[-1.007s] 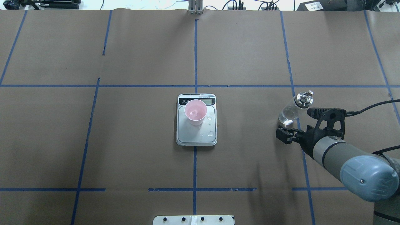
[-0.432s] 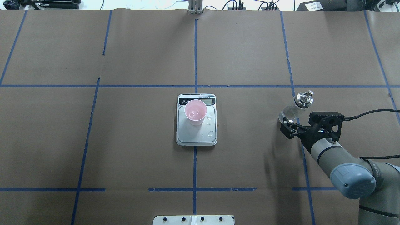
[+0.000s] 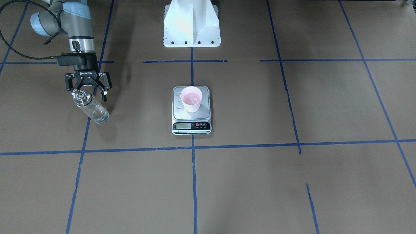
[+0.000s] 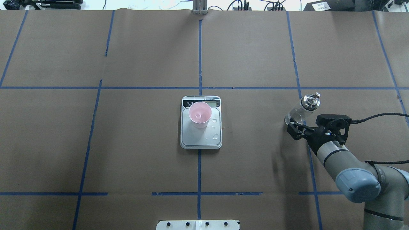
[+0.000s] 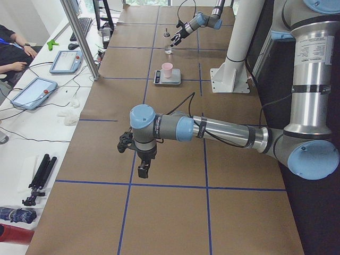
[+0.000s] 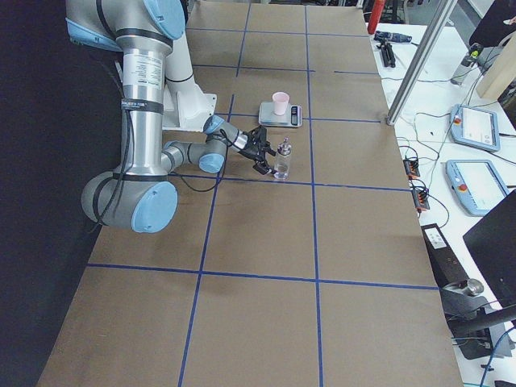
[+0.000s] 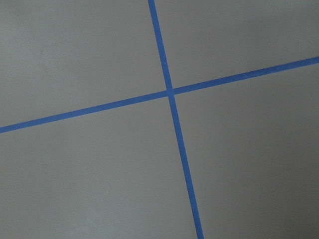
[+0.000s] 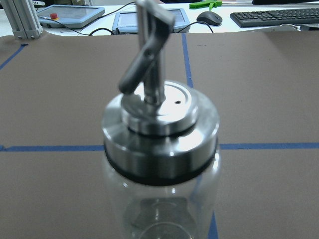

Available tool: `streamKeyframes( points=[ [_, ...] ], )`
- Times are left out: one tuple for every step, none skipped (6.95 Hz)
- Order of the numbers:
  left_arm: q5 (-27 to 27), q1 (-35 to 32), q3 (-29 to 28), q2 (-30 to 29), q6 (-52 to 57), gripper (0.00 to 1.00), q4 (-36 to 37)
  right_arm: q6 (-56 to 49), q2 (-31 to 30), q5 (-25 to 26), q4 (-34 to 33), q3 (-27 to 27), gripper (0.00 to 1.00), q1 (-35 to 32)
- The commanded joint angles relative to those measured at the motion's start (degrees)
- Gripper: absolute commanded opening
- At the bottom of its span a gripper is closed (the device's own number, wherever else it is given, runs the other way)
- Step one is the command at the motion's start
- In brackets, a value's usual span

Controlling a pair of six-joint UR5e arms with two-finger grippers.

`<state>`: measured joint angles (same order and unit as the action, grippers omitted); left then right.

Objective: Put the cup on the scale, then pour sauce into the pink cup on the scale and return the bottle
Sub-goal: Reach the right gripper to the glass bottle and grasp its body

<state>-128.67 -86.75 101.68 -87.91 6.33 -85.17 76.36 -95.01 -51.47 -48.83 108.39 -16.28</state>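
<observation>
Clearly the bottle (image 4: 297,112) is a rigid, breakable thing: clear glass walls, smooth and probably slippery, with a heavy-looking silver cap (image 8: 160,130) and a thin spout (image 8: 148,50) on top. It stands upright on the bench (image 4: 143,143), well to the right of the scale (image 4: 201,142). Little liquid seems to show inside, so most of its weight likely sits in the glass and the metal top.

The right tool (image 3: 87,91) is released, its fingers spread wide just beside the bottle's upper part and gripping nothing. A sound hold would go on the straight glass body below the cap, not on the spout, which could twist or slip.

The cup (image 4: 199,114) sits on the far part of the scale's platform. It looks light and easy to tip, and droplets (image 4: 216,136) lie on the steel beside it.

The left tool (image 5: 142,169) hangs over bare bench, well apart from all this; whether it is spread or clenched I cannot tell.
</observation>
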Motion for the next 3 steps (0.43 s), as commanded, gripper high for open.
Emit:
streamKeyframes(
  points=[
    [0.0,0.0,-0.08,0.02,0.0,1.0,0.0,-0.69,0.35,2.07,0.05,-0.29,1.0,0.02],
    [0.0,0.0,-0.16,0.02,0.0,1.0,0.0,-0.69,0.44,2.85,0.05,-0.29,1.0,0.11],
    [0.0,0.0,-0.16,0.02,0.0,1.0,0.09,-0.69,0.44,3.38,0.14,-0.29,1.0,0.11]
  ],
)
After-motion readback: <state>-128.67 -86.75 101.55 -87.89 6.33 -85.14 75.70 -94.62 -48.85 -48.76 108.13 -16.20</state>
